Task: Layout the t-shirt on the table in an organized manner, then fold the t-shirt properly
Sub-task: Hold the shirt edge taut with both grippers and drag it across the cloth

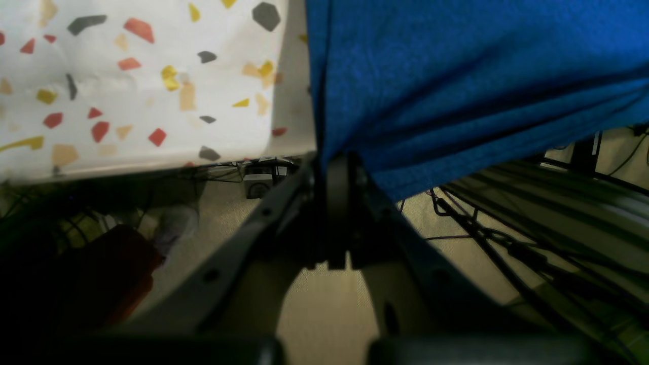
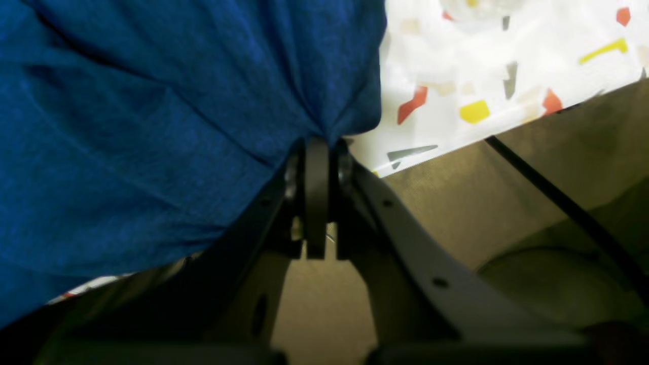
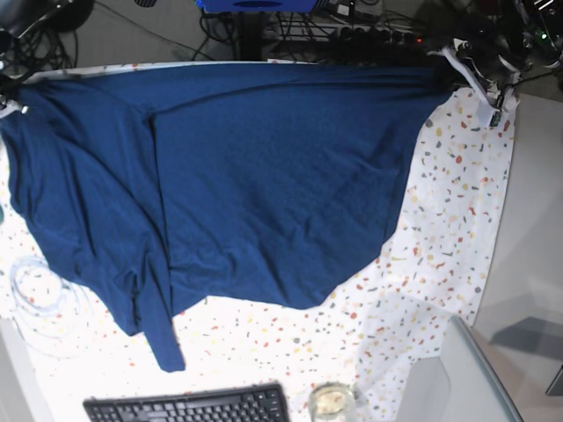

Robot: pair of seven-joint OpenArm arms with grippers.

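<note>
The dark navy t-shirt (image 3: pixel 264 176) lies spread across the speckled white table (image 3: pixel 457 220), stretched along the far edge between both grippers. Its lower part is rumpled, with a sleeve trailing toward the keyboard. My left gripper (image 3: pixel 444 77) is at the far right corner of the shirt. In the left wrist view the left gripper (image 1: pixel 337 162) is shut on the shirt's edge (image 1: pixel 456 76), past the table edge (image 1: pixel 127 76). My right gripper (image 3: pixel 10 88) is at the far left corner. In the right wrist view it (image 2: pixel 317 144) is shut on bunched shirt fabric (image 2: pixel 152 101) beside the table (image 2: pixel 481 61).
A black keyboard (image 3: pixel 189 406) and a small glass (image 3: pixel 330 402) sit at the near edge. A coiled white cable (image 3: pixel 40 294) lies at the left. A grey panel (image 3: pixel 449 378) stands at the near right corner. Cables and a power strip (image 3: pixel 369 31) lie beyond the far edge.
</note>
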